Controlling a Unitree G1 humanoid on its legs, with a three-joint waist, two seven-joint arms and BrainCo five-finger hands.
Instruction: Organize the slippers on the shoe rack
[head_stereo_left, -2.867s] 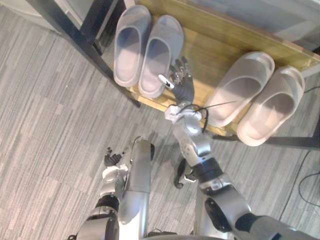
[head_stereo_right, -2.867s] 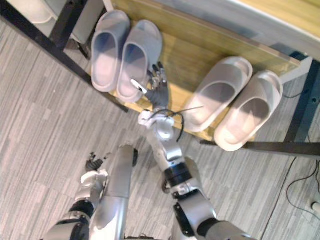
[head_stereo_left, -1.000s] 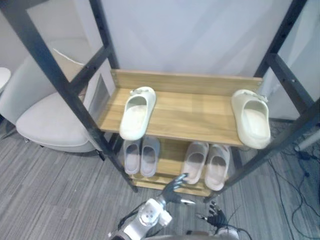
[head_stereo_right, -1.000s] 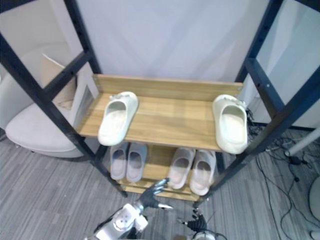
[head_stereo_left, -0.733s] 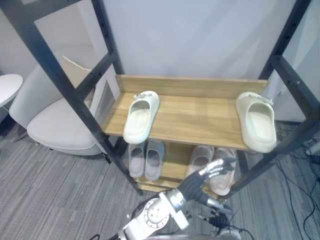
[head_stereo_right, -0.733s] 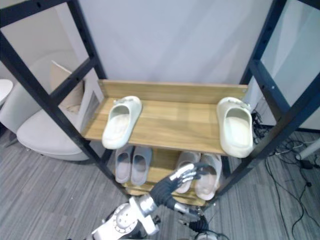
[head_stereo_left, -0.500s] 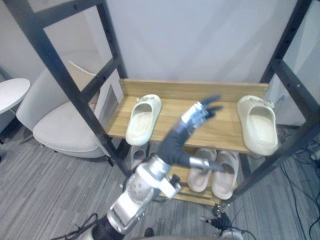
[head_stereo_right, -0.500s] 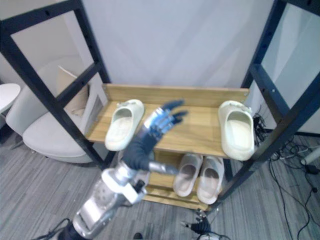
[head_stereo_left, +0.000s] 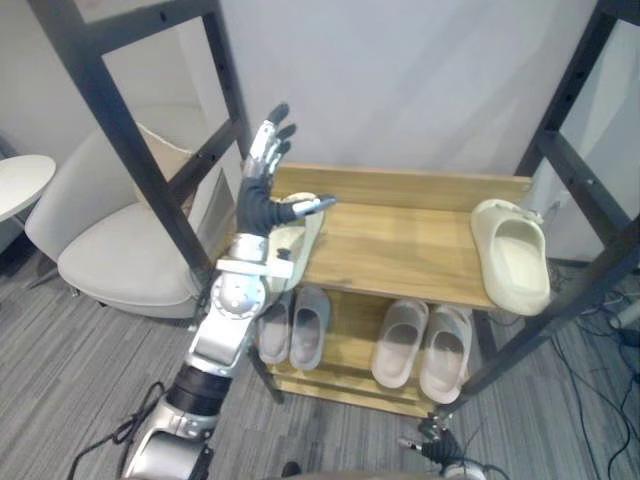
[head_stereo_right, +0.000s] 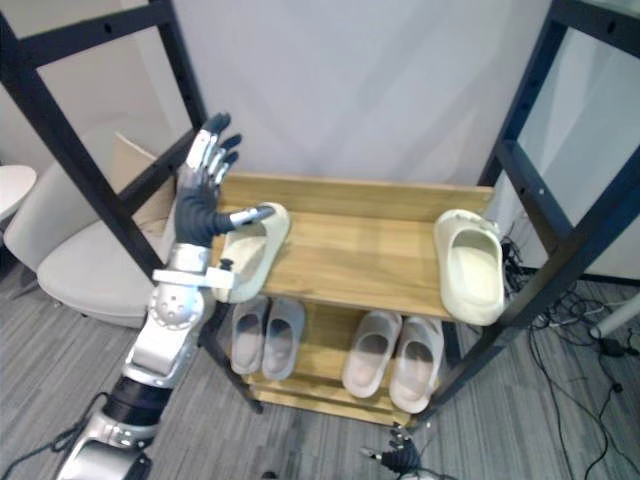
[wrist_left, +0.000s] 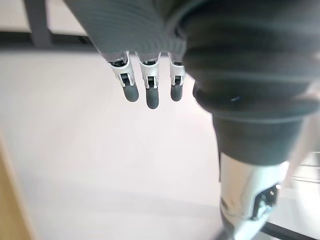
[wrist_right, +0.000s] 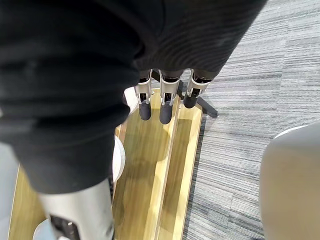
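Pointing upward: left hand (head_stereo_left: 256, 204), fingers (head_stereo_left: 266, 150) splayed.

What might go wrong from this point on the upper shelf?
The open left hand is raised beside the rack's black post; a swing could strike it. The right cream slipper seems to overhang the upper shelf's front edge, so a nudge might drop it.

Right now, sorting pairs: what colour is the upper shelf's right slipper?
Cream slipper; right eye view shows best.
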